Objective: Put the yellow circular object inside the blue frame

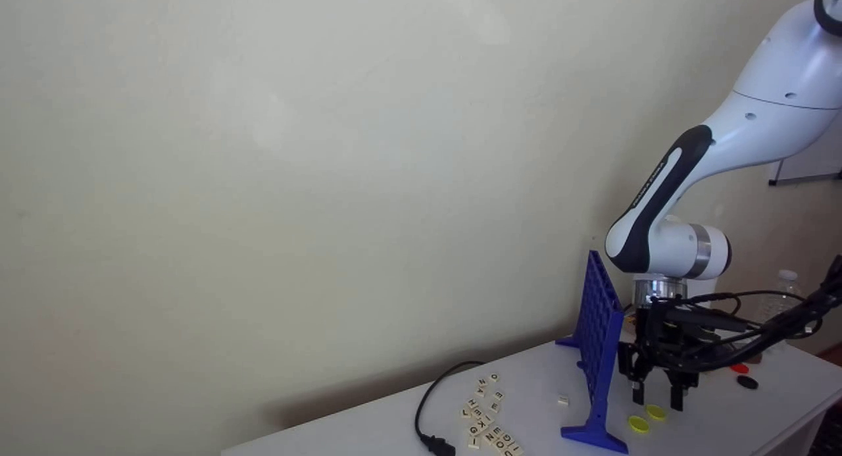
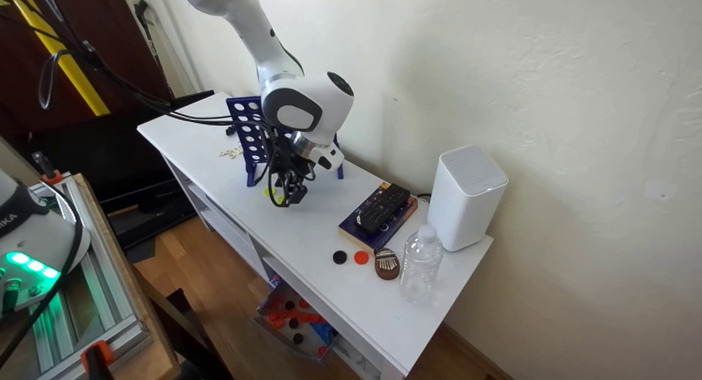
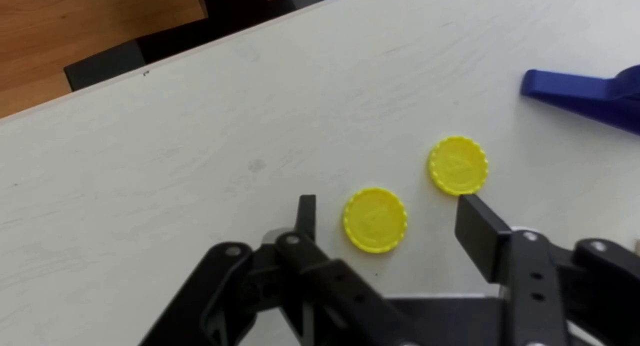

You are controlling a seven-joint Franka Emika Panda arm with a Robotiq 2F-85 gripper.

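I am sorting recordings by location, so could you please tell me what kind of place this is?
Probably a room in a home, perhaps an office: a remote control lies on a book, letter tiles lie on the white table near the blue frame, and wood-look flooring shows below.

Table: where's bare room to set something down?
Bare table: between end effector and book; the corner bordered by thumb piano and bottle. Crowded: frame, with yellow discs one side, letter tiles the other; around book, with black disc, red disc and white box.
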